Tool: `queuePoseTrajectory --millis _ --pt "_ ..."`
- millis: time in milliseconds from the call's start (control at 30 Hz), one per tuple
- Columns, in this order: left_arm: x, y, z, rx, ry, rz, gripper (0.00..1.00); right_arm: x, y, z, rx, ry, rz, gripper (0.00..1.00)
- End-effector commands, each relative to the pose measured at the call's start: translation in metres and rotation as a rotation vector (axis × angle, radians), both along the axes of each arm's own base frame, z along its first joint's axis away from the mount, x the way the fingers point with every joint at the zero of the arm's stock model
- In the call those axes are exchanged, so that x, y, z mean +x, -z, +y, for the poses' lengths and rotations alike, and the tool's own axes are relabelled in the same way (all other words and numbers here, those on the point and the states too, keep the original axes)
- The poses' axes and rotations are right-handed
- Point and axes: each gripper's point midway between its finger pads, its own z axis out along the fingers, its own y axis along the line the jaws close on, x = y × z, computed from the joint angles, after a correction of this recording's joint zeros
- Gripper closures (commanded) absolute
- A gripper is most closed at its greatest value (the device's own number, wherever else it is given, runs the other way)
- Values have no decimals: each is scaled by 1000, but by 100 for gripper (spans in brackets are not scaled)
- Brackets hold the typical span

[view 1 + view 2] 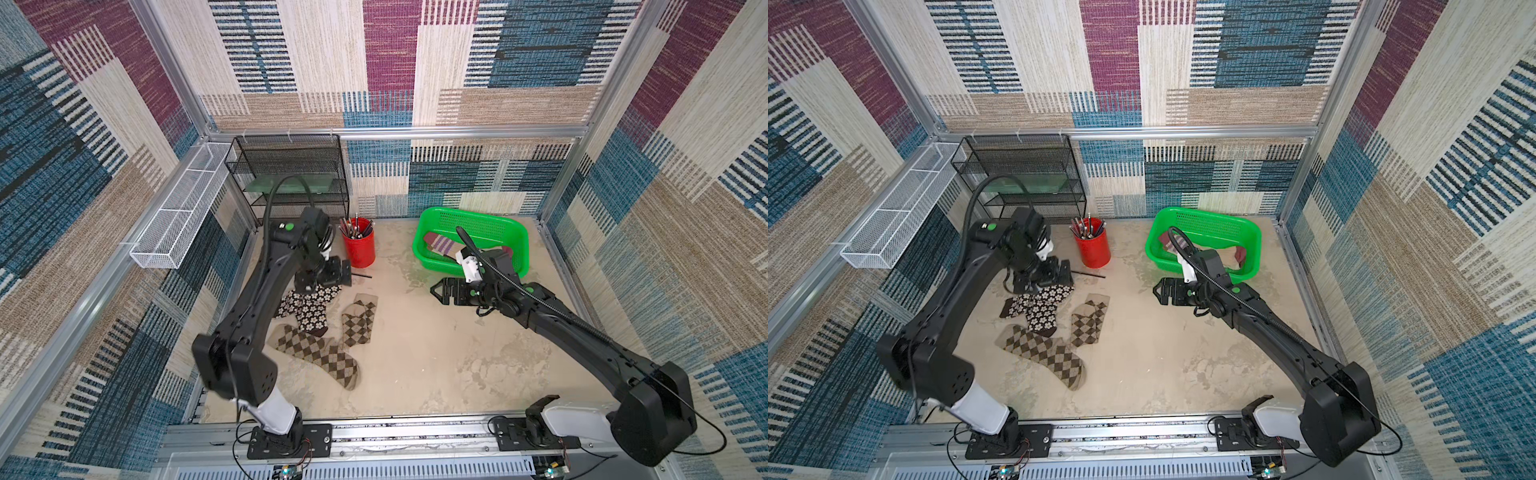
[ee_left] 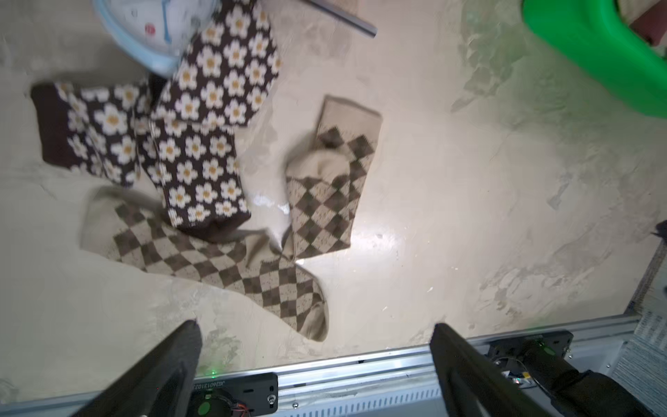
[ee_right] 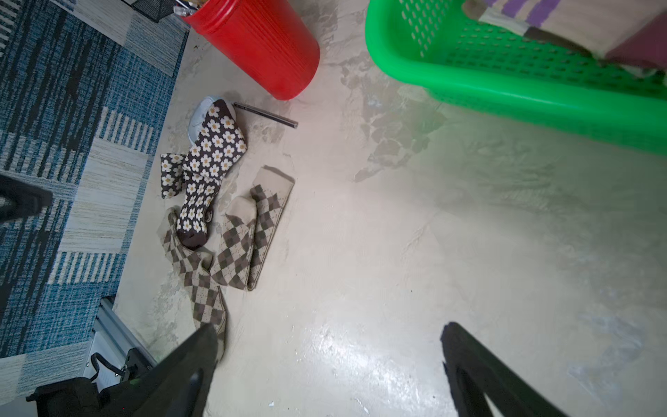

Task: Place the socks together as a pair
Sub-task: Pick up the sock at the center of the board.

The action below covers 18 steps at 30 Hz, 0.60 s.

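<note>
Spread wide and empty, the left gripper [image 2: 314, 328] hangs high above the overlapped flower socks [image 2: 202, 144] and the argyle socks [image 2: 216, 260], which touch but lie askew, while the equally open right gripper [image 3: 328, 328] sits beside the green basket [image 3: 505, 90] holding the unsorted striped socks [image 3: 563, 21], so pairing seems roughly half done

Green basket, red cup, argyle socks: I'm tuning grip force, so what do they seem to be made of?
Green basket: looks like moulded plastic, glossy, with rows of holes through its walls. Red cup: probably plastic too, smooth with fine vertical ribs. Argyle socks: soft knit fabric, matte, visibly creased and folded on the table.
</note>
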Motion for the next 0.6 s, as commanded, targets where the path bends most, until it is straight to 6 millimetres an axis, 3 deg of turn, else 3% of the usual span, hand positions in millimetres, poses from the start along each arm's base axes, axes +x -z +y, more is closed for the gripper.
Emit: queuePoseTrajectory --millis 0,67,167,300,567 --pt "23 29 -30 -169 -10 -88 1 -3 0 5 42 11 -5 1" --pt "19 55 -27 -147 10 -51 1 -9 8 9 36 -8 14 1" --pt "30 74 -30 -141 69 -119 1 -17 16 21 44 -48 32 1" --pt "48 95 -26 -84 137 -154 11 -23 27 33 39 -83 63 2" --pt "65 145 -24 -2 242 -29 33 -29 24 39 47 -89 52 2"
